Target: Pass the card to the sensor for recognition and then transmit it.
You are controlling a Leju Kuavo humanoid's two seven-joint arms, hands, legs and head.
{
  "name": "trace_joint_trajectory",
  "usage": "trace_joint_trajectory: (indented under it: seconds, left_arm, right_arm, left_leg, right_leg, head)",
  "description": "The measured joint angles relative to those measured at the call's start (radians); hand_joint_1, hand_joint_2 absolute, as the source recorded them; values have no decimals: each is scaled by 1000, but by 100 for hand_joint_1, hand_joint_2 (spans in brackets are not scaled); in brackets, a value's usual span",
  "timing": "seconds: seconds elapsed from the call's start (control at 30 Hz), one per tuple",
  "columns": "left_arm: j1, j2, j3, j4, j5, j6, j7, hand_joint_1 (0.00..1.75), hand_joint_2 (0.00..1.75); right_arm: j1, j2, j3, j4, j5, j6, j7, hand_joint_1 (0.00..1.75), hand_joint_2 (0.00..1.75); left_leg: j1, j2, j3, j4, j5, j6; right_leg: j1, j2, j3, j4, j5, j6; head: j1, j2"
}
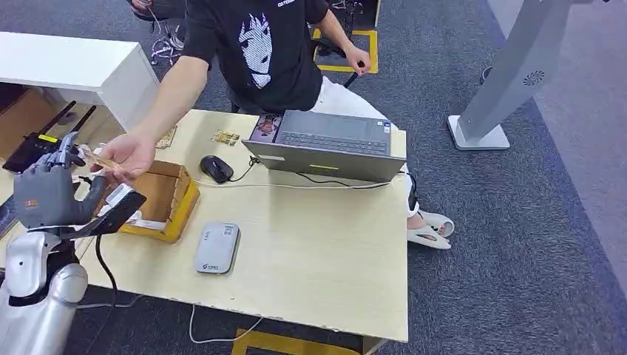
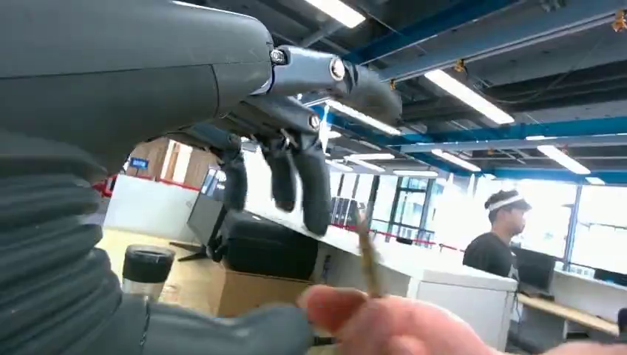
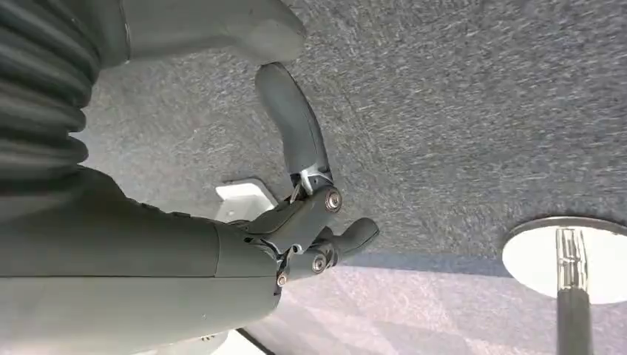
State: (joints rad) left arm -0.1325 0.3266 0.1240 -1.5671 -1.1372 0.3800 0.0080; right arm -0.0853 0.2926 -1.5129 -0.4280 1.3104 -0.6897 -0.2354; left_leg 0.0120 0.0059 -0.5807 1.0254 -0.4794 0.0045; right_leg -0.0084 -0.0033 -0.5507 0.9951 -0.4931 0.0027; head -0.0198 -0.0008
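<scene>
**Card meets a person's hand at the table's edge**

The left hand (image 1: 50,194) is raised beside the near left corner of the table (image 1: 318,259), palm toward the person, fingers pointing up. The card (image 1: 95,157) stands at its fingertips and also lies in the person's hand (image 1: 127,155), which reaches in from across the table. That looks like the handover stage of the task, the card lifted clear of the table so the person can take it. In the left wrist view the dark fingers (image 2: 314,194) hang spread above the card (image 2: 367,255), seen edge-on, with the person's fingertip beside it. The robot's hand is open and the person holds the card, so the grip is released.

The right hand (image 3: 307,214) hangs over grey carpet, its fingers partly curled around nothing.

The grey card reader (image 1: 217,248) lies flat on the table, well apart from the card. A yellow box (image 1: 164,203) sits just beside the raised hand; its contents are half hidden.
</scene>
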Motion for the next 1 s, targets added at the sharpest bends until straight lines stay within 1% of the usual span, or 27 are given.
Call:
trace_joint_trajectory:
  seconds: [0.23, 0.37, 0.47, 0.57, 0.73, 0.83, 0.9, 1.0]
  left_arm:
    - [1, -32, -1, -4, 1, 15, -1, 0, 175]
    - [7, -49, -2, -13, 23, 30, -13, 0, 175]
    - [30, -66, -2, -29, 37, 40, -26, 0, 175]
    - [74, -80, -4, -56, 35, 45, -40, 0, 175]
    - [200, -93, -10, -127, -15, 29, -42, 0, 175]
    - [240, -97, -10, -151, -21, 27, -42, 0, 175]
    - [270, -98, -10, -171, -44, 16, -36, 0, 175]
    - [349, -99, -10, -211, -60, 15, -33, 0, 175]
  right_arm:
    - [0, 0, 0, 0, 9, 0, 29, 0, 175]
    - [0, 0, 0, 0, 9, 0, 29, 0, 175]
    - [0, 0, 0, 0, 9, 0, 29, 0, 175]
    - [0, 0, 0, 0, 3, 0, 29, 0, 175]
    - [0, 0, 0, -1, -24, 0, 37, 0, 175]
    - [0, 0, 0, -1, -27, 0, 37, 0, 175]
    - [0, 0, 0, -1, -44, 0, 41, 0, 175]
    - [1, 0, 0, -1, -65, 0, 47, 0, 175]
  left_leg:
    - [0, 0, 0, 0, 0, 0]
    - [0, 0, 0, 0, 0, 0]
    - [0, 0, 0, 0, 0, 0]
    - [0, 0, 0, 0, 0, 0]
    - [0, 1, 0, 0, -1, 0]
    - [0, 1, 0, 0, -1, 0]
    - [0, 1, 0, 0, -1, 0]
    - [0, 3, 0, -1, -1, 0]
  right_leg:
    - [0, 0, 0, 0, 0, 0]
    - [0, 0, 0, 0, 0, 0]
    - [0, 0, 0, 0, 0, 0]
    - [0, 1, 0, 0, 0, 0]
    - [0, 2, -1, 0, 0, 0]
    - [0, 1, 0, 0, -1, 0]
    - [0, 1, 0, 0, -1, 0]
    - [0, 3, 0, 0, -1, 0]
  head:
    - [0, 0]
    - [0, 0]
    - [0, 0]
    - [0, 0]
    - [0, 0]
    - [0, 0]
    - [0, 0]
    - [0, 0]
